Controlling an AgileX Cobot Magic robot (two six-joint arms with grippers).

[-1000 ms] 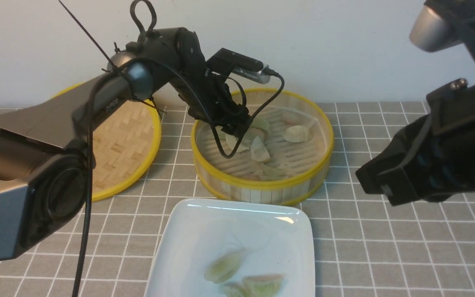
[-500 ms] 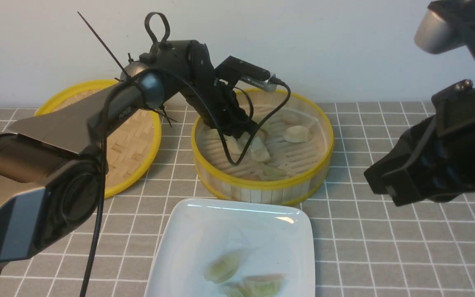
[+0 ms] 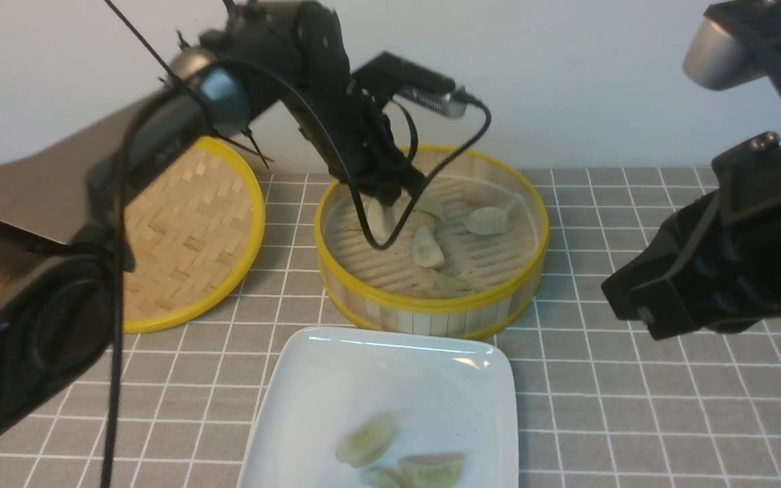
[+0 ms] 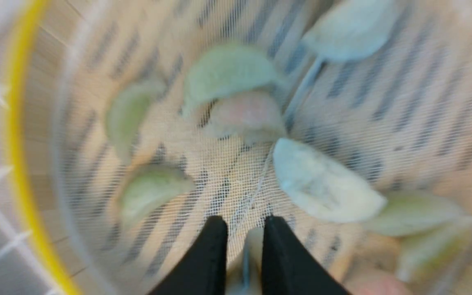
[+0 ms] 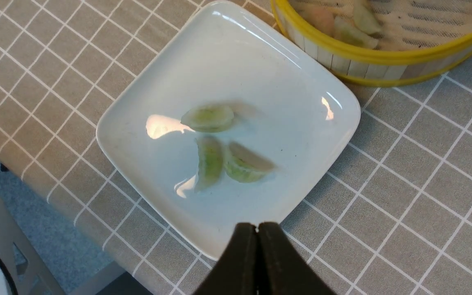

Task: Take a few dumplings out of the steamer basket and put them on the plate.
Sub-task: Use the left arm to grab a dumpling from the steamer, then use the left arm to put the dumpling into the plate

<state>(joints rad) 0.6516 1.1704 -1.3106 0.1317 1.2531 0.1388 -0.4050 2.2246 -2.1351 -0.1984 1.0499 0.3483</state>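
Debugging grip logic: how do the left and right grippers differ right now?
Left gripper pinches a dumpling; right gripper is shut on nothing. Left gripper is over the steamer; right gripper is off to the side of the plate. Both are black.

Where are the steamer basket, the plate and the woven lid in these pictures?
steamer basket (image 3: 431,305), front view, on its near yellow rim.
plate (image 5: 285,90), right wrist view, on its bare glossy surface.
woven lid (image 3: 190,224), front view, on its woven middle.
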